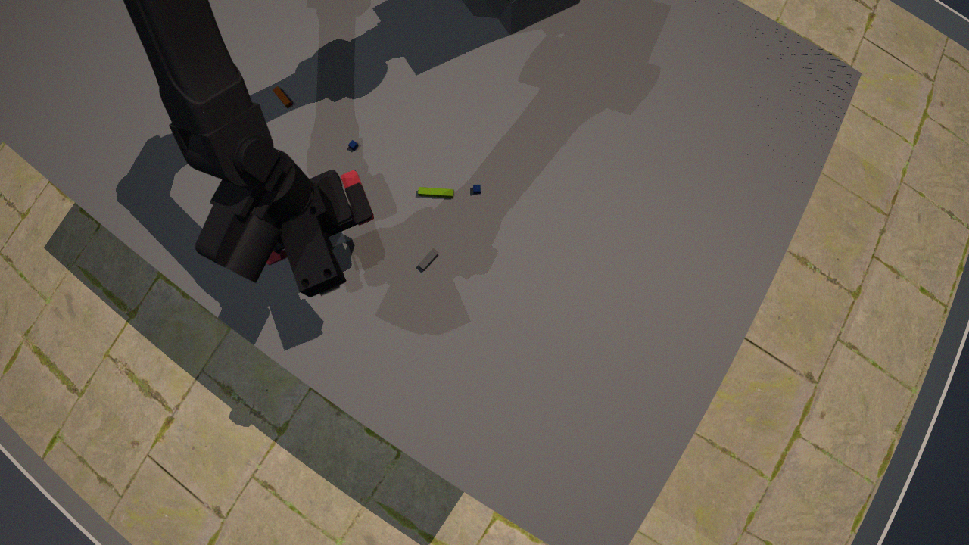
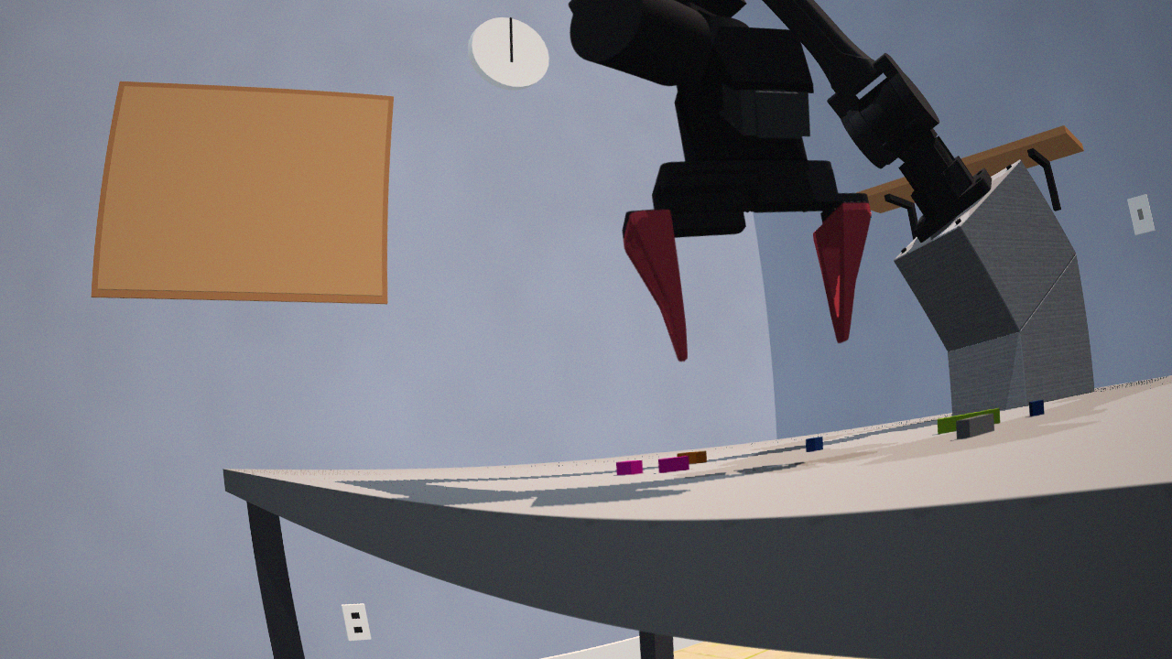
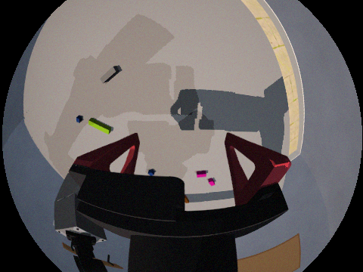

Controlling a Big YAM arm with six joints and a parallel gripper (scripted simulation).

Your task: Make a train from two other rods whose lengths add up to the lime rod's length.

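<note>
My gripper [image 2: 762, 350] [image 3: 182, 134] is open and empty, high above the table. The lime rod [image 1: 435, 192] [image 2: 946, 425] [image 3: 100, 126] lies flat. A blue rod [image 1: 476, 188] [image 2: 1036, 407] [image 3: 79, 119] lies near one end of it, apart. The grey rod [image 1: 427, 260] [image 2: 975, 426] [image 3: 110, 75] lies alone, turned aslant to the lime rod. Another blue rod [image 1: 353, 144] [image 2: 813, 444] [image 3: 151, 172] lies between the lime rod and the orange rod [image 1: 283, 97] [image 2: 695, 456] [image 3: 187, 199]. Two magenta rods [image 2: 629, 467] [image 2: 673, 464] [image 3: 201, 174] [image 3: 212, 181] lie close together, apart; the arm hides them in the top view.
The grey table [image 1: 575, 325] has its edges against tan paving in the top view. The arm [image 1: 196, 74] reaches in from the upper left there and casts wide shadows. The grey arm stand [image 2: 995, 270] is at the right in the exterior view.
</note>
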